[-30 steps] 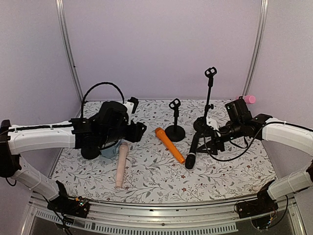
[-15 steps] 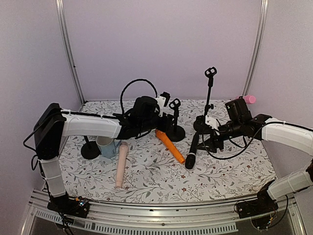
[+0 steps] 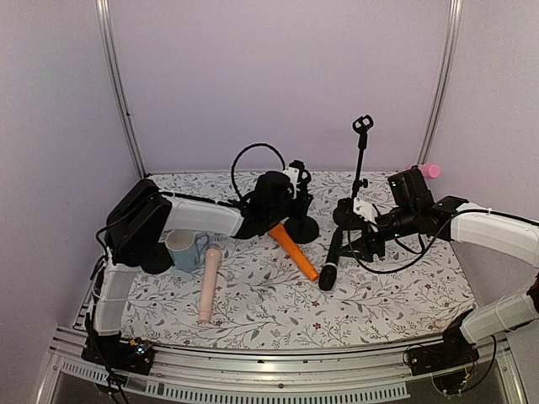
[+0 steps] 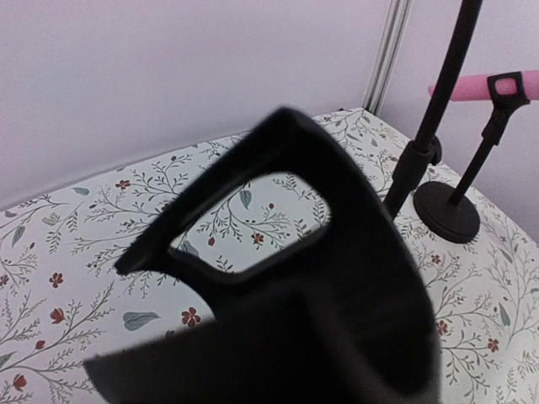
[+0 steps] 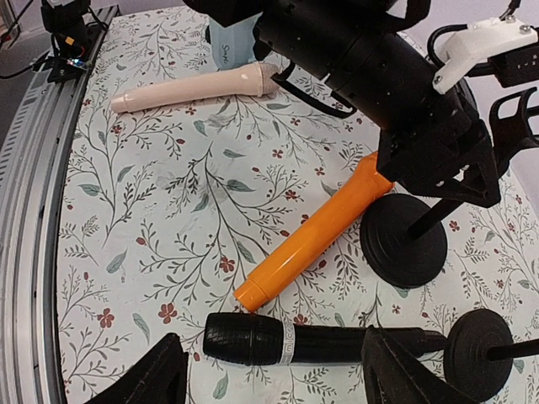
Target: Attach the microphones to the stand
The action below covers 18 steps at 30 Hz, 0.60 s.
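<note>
The orange microphone point(image 3: 293, 250) lies on the floral table beside the short stand point(image 3: 301, 225). It also shows in the right wrist view point(image 5: 316, 236). The black microphone point(image 3: 330, 261) lies right of it, and my open right gripper point(image 3: 358, 244) hovers over it point(image 5: 278, 339). The beige-pink microphone point(image 3: 208, 282) lies at front left. The bright pink microphone point(image 3: 428, 171) sits in a clip at back right point(image 4: 472, 86). My left gripper point(image 3: 295, 192) is at the short stand's pole. A close black shape fills its wrist view, hiding the jaws.
A blue-and-white mug point(image 3: 181, 248) stands at the left beside a round black stand base point(image 3: 156, 258). A tall stand point(image 3: 361, 160) rises behind the right gripper, with its base point(image 5: 480, 345) close to the black microphone. Cables loop over both arms.
My left arm has swung right, from over the mug to the short stand in the middle. The mug is now uncovered. The right arm and all the microphones have not moved.
</note>
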Each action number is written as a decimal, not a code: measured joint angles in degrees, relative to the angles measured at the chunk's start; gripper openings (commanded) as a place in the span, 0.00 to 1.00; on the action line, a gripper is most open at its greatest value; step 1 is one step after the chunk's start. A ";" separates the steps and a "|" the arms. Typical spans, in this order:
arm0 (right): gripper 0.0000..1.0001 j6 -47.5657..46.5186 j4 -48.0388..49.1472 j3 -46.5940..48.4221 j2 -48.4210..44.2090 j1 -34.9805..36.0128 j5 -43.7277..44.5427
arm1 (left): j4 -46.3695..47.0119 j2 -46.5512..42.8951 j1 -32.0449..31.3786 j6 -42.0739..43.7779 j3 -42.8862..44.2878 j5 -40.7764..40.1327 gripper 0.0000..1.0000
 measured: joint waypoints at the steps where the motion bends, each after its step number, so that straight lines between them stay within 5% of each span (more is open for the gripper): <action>1: 0.73 0.00 0.00 0.00 0.00 0.00 0.04 | 0.22 0.87 0.17 -0.02 0.90 -0.28 0.37; 10: 0.73 -0.02 0.00 -0.11 0.00 -0.02 0.11 | 2.12 4.31 0.70 2.40 5.05 -2.34 0.03; 18: 0.73 -0.02 0.02 -0.22 0.00 -0.02 0.39 | 2.69 4.39 0.79 6.10 4.96 -2.12 0.00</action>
